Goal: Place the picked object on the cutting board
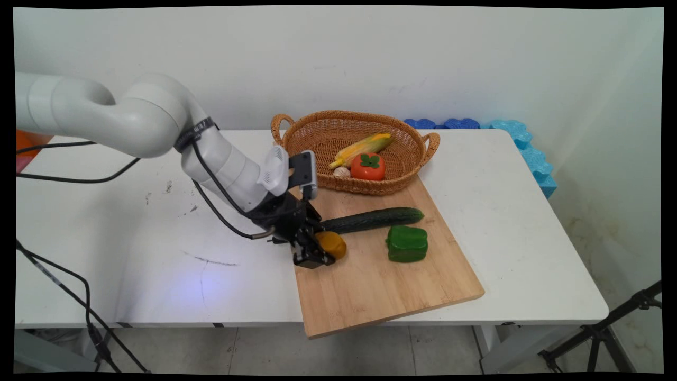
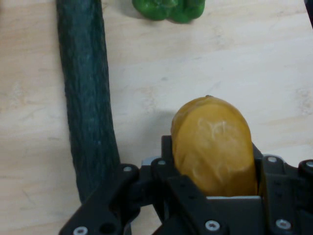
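Where the cutting board's [image 1: 391,280] left edge meets the table, a yellow-orange potato [image 1: 332,244] sits clamped between the fingers of the gripper [image 1: 319,250], poking out to its right; the cucumber [image 1: 373,219] lies just beyond, long axis left-right, the green pepper [image 1: 407,243] further right.

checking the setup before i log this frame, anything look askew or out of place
The wooden cutting board sits skewed, and its near corner juts past the table edge. Otherwise tidy: gripper closed on the yellow-orange fruit, cucumber and green pepper resting on the board.
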